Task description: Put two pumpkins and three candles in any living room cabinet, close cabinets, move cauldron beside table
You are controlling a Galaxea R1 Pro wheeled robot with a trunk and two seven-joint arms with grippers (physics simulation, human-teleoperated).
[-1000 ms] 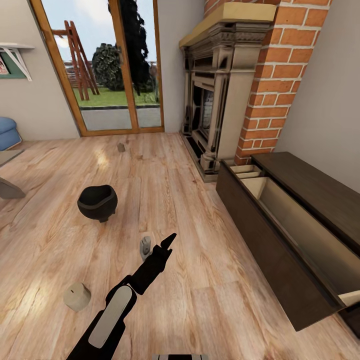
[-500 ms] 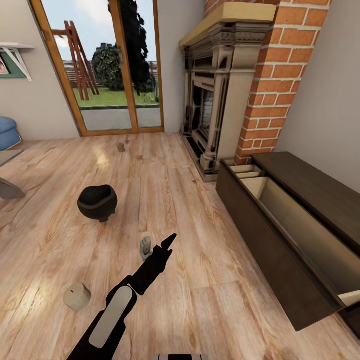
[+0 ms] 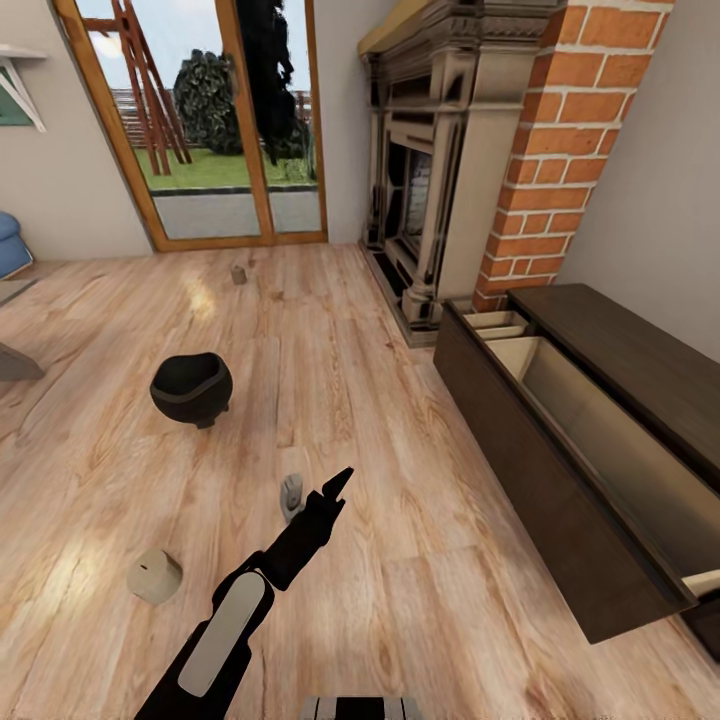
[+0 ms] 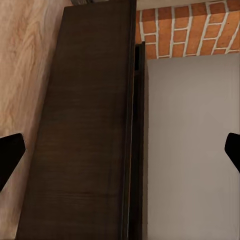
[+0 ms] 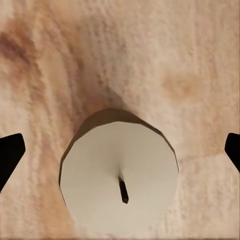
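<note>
Head camera has tilted down since earlier; objects unmoved. Right gripper (image 5: 120, 150) spread wide above a candle (image 5: 120, 180) on open floor (image 3: 400, 560). Cauldron (image 3: 191, 387) sits well left of the open cabinet (image 3: 560, 500); left gripper (image 4: 120, 152) wide.

- The floor (image 3: 420, 560) is pale wooden planking with a strong grain, and glossy patches of light lie on it near the door.
- A glass door (image 3: 215, 120) in an orange-brown wooden frame looks out on grass, dark shrubs and a red-brown wooden frame under a bright sky.
- An ornate beige-and-black fireplace (image 3: 430, 190) stands against a red brick chimney (image 3: 560, 150).
- The walls (image 3: 650, 200) are plain grey-beige.
- A white shelf bracket (image 3: 20, 85) hangs on the wall beside the door.
- Something blue (image 3: 10, 245), partly cut off, sits at the edge below it.
</note>
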